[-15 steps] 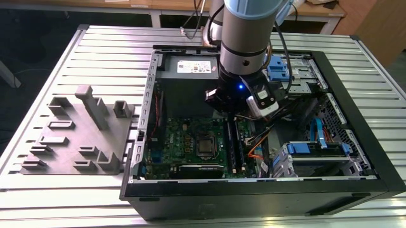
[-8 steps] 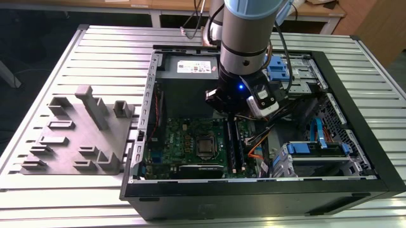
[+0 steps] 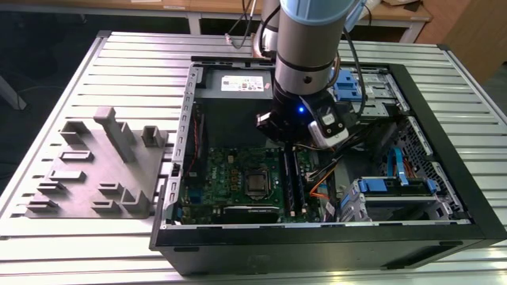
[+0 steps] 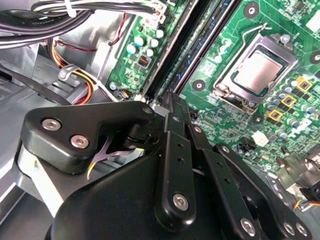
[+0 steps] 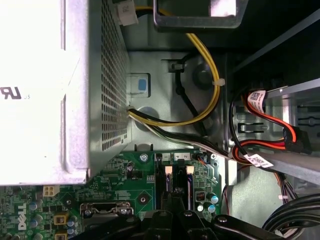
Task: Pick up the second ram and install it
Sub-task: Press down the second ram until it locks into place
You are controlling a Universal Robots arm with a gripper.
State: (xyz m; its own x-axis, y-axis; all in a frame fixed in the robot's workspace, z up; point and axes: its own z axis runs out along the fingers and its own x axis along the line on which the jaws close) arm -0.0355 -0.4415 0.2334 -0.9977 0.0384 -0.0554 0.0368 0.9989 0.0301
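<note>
My gripper (image 3: 289, 145) is down inside the open computer case, at the far end of the memory slots on the green motherboard (image 3: 230, 178). In the second wrist view its black fingers (image 4: 167, 145) meet at the tip, and the gripper (image 4: 169, 100) is shut and resting on the end of the second ram (image 4: 191, 48). That long dark blue-green stick stands in its slot. In the first wrist view the gripper (image 5: 172, 200) sits over the second ram (image 5: 168, 182), with another stick (image 5: 190, 182) in the slot beside it. I see nothing pinched between the fingertips.
The power supply (image 5: 45, 90) lies past the slots' far end, with a yellow and black cable bundle (image 5: 200, 115). The processor socket (image 4: 255, 70) is beside the slots. A drive cage with blue latches (image 3: 388, 190) is at the exterior view's right. A grey fixture with upright slabs (image 3: 95, 172) stands outside the case.
</note>
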